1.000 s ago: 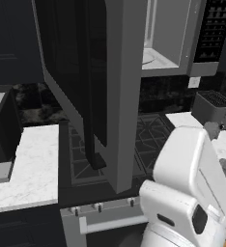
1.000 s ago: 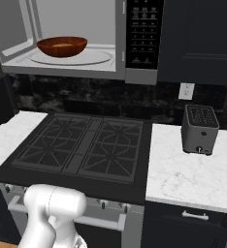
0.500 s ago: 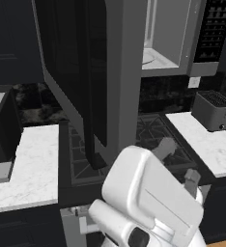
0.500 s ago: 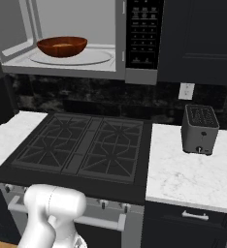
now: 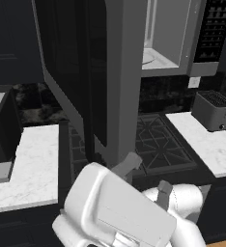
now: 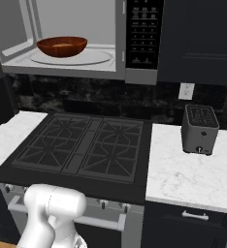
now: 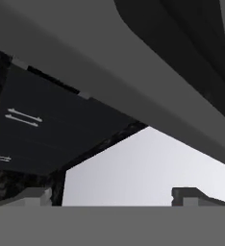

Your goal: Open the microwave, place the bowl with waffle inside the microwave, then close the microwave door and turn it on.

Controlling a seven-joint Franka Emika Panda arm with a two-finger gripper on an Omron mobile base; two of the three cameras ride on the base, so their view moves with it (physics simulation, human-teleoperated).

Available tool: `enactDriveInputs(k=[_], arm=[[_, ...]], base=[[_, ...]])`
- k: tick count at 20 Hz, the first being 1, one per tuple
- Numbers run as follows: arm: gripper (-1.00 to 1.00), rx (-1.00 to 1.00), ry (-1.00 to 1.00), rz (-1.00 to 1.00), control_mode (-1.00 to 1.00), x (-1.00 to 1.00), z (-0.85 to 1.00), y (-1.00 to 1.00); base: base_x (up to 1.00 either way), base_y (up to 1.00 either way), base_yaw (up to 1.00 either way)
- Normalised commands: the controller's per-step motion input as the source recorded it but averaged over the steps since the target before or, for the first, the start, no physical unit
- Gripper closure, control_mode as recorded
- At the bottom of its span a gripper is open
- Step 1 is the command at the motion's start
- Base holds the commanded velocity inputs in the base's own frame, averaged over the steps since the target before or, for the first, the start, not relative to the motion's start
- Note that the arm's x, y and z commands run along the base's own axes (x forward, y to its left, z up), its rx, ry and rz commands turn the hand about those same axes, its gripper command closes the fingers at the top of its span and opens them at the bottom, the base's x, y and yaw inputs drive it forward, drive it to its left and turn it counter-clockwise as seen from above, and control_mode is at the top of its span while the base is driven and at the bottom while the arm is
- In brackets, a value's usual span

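The microwave (image 6: pixel 93 17) hangs above the stove with its cavity exposed. On its glass turntable sits the reddish-brown bowl (image 6: pixel 62 47), holding the tan waffle (image 6: pixel 62 44). The microwave door (image 5: pixel 120 77) stands swung wide out toward the camera, its dark window facing left. My gripper (image 5: pixel 146 177) is open just below the door's lower front edge, fingers pointing up, nothing between them. In the hand view the gripper (image 7: pixel 114 198) looks up along the door's grey underside (image 7: pixel 109 72), with one of its fingertips (image 7: pixel 193 194) low at the right.
A black gas stove (image 6: pixel 81 145) lies under the microwave, with white marble counters (image 6: pixel 193 174) on both sides. A dark slotted toaster (image 6: pixel 199 128) stands on the right counter. The black keypad strip (image 6: pixel 143 34) runs down the microwave's right side.
The arm has swung left and toward the camera, bringing the hand low under the open door's edge. The jaws stayed open. Bowl and door have not moved.
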Motion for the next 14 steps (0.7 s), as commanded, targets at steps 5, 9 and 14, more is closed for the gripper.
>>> enactDriveInputs(k=[5,9,14], arm=[[-1.0,0.0,0.0,-0.03,-1.0,0.1,-0.18,0.32],[-1.0,0.0,0.0,0.0,-1.0,0.17,-0.26,0.36],[-1.0,0.0,0.09,0.0,-1.0,0.35,-0.35,0.42]], base=[[0.0,0.0,0.0],[0.0,0.0,0.0],[0.0,0.0,0.0]])
